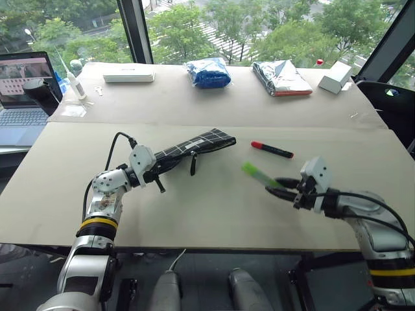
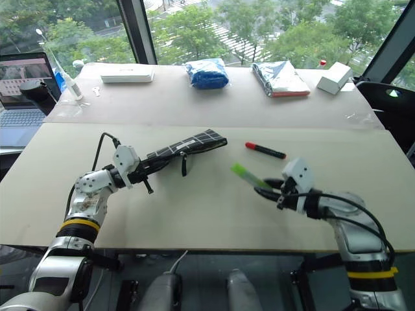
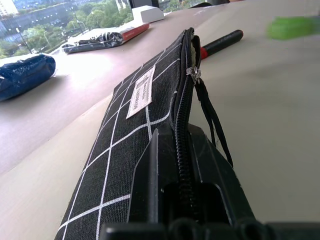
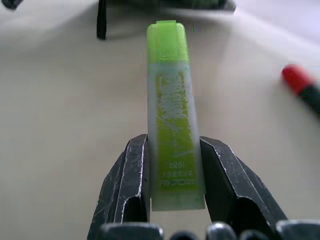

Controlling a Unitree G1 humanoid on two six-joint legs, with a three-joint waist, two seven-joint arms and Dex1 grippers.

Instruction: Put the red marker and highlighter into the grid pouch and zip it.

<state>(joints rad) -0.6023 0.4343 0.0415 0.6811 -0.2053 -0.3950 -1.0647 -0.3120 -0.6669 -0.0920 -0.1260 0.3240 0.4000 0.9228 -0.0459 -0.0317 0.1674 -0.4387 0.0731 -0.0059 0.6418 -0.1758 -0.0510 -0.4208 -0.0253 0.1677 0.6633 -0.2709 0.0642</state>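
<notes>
Tabletop (image 1: 214,207): highlighter (image 4: 172,120) in right pincer (image 4: 172,200)

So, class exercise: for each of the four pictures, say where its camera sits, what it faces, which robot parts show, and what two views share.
Left eye view: on the head, looking forward and down over the table; both arms show.
Right eye view: beside it, same scene.
Left wrist view: on the left arm, looking along the left gripper, shut on the grid pouch.
Right wrist view: on the right arm, looking along the right gripper, shut on the highlighter.
Shared: the red marker shows from both wrists.
</notes>
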